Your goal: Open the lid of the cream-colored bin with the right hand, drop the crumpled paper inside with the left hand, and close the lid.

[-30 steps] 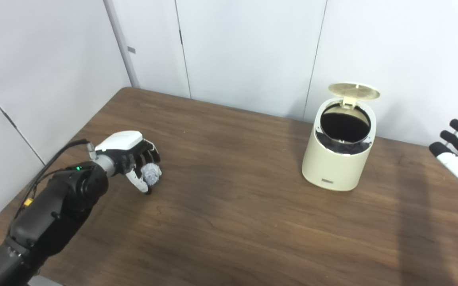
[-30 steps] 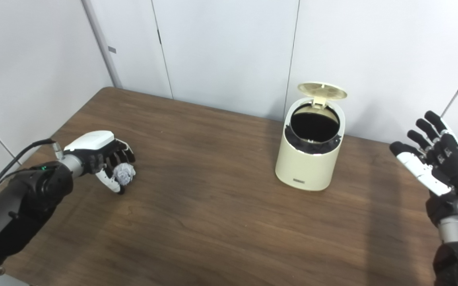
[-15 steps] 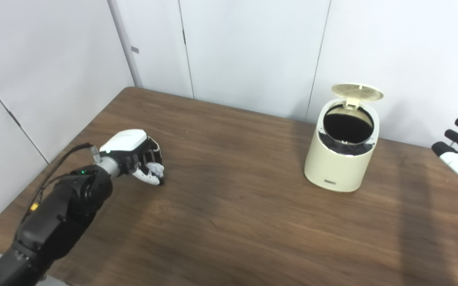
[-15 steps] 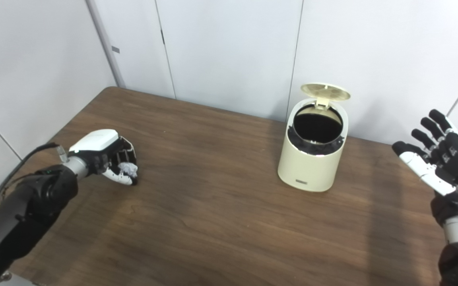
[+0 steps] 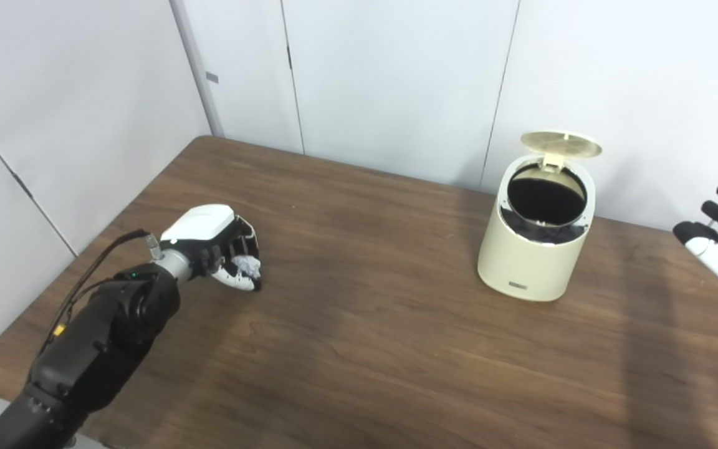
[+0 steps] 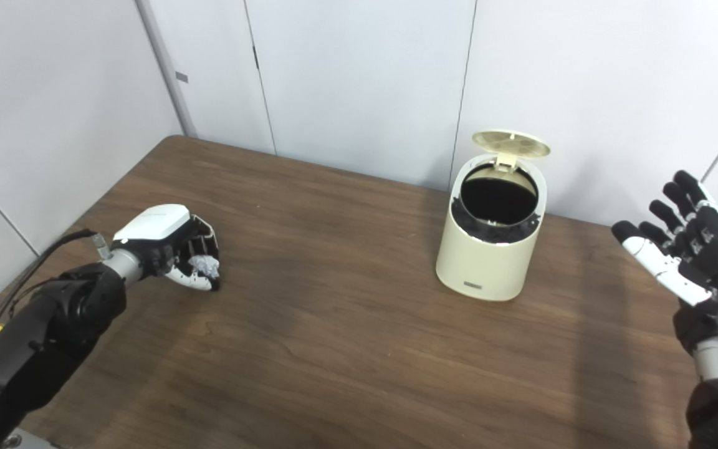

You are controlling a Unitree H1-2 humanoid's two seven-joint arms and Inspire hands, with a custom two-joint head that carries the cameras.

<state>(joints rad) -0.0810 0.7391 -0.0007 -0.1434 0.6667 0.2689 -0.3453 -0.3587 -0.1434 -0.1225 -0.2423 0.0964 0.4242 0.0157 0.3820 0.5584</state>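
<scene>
Left robot hand (image 5: 219,249) grips crumpled white paper (image 5: 248,267); right robot hand (image 6: 689,255) waits, fingers spread, empty.
Cream-coloured plastic bin (image 5: 536,243) stands lid up, ready for the drop.

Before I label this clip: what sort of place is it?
Probably a lab or test cell: a bare wooden table, plain white wall panels, and one cream-colored bin as prop.

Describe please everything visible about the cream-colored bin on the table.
The cream-colored bin is a small rounded container, plastic by its look, standing upright on the wooden table near the back wall. Its round lid is hinged at the back and stands open. The inside looks dark, with a black liner at the rim. A small label sits low on the front. No hand touches it.
</scene>
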